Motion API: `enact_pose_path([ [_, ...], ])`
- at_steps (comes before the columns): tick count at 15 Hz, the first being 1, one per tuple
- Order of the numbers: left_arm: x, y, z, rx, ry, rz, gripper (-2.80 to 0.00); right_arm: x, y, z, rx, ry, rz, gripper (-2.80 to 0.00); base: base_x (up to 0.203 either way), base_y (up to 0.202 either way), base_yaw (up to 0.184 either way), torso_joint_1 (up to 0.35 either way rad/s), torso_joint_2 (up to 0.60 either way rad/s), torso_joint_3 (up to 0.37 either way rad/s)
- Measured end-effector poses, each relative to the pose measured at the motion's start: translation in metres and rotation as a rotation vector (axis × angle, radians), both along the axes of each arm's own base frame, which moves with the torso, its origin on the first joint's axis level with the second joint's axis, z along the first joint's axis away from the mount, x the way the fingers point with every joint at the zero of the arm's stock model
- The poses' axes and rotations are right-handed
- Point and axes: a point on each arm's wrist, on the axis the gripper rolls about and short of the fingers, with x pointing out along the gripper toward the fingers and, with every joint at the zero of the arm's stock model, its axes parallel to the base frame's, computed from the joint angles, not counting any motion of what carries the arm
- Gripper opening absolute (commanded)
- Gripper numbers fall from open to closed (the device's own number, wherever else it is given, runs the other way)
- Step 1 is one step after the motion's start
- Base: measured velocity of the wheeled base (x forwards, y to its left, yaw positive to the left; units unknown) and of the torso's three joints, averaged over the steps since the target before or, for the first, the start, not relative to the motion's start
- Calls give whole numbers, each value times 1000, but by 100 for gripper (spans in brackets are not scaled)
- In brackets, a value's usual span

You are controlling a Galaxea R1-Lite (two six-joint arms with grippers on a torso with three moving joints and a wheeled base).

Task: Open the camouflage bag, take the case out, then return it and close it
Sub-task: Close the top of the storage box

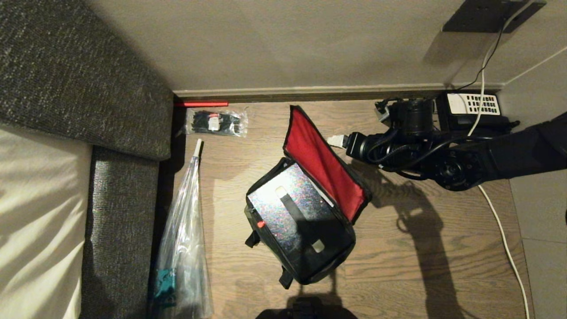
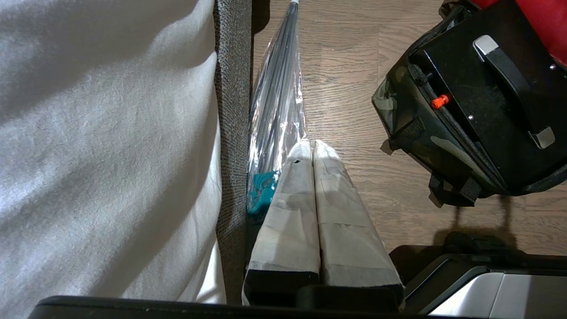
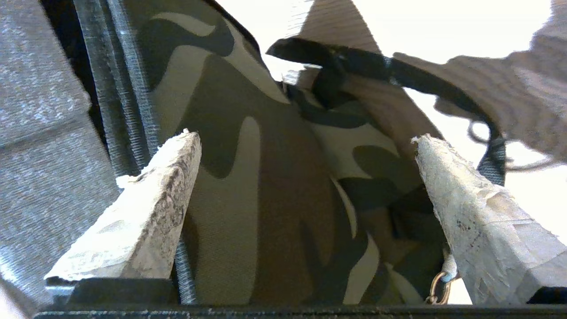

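A brown wood-plank floor (image 1: 421,266) carries the boxy camouflage bag (image 1: 305,270), lid raised, with the black rigid case (image 1: 288,217) inside. A clear plastic-wrapped umbrella (image 1: 184,230) lies beside the grey sofa (image 1: 119,221). A clear packet of black cable ties (image 1: 216,122), a black telephone (image 1: 471,108) and a white cable (image 1: 505,239) lie near the wall.

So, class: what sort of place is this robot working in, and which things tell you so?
Probably a home-like room, such as a living room or hotel room: a grey upholstered sofa against the wall, wood-plank flooring, and a telephone set on the floor by the skirting.
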Motion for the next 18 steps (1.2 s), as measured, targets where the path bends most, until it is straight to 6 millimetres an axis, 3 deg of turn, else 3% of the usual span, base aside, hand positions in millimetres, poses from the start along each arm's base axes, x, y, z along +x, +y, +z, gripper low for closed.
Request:
enact_pose_path([
  [6,0,0,0,0,0,0,-280,-6,-7,15,88,13,44,0,0,0,0,0,0,0],
  [11,0,0,0,0,0,0,-280,-14,-9,10,73,91,81,0,0,0,0,0,0,0],
  [12,0,0,0,0,0,0,-280,-15,-9,9,71,95,80,-280,0,0,0,0,0,0],
  [18,0,0,0,0,0,1,-280,-18,-7,0,16,64,85,-280,0,0,0,0,0,0],
])
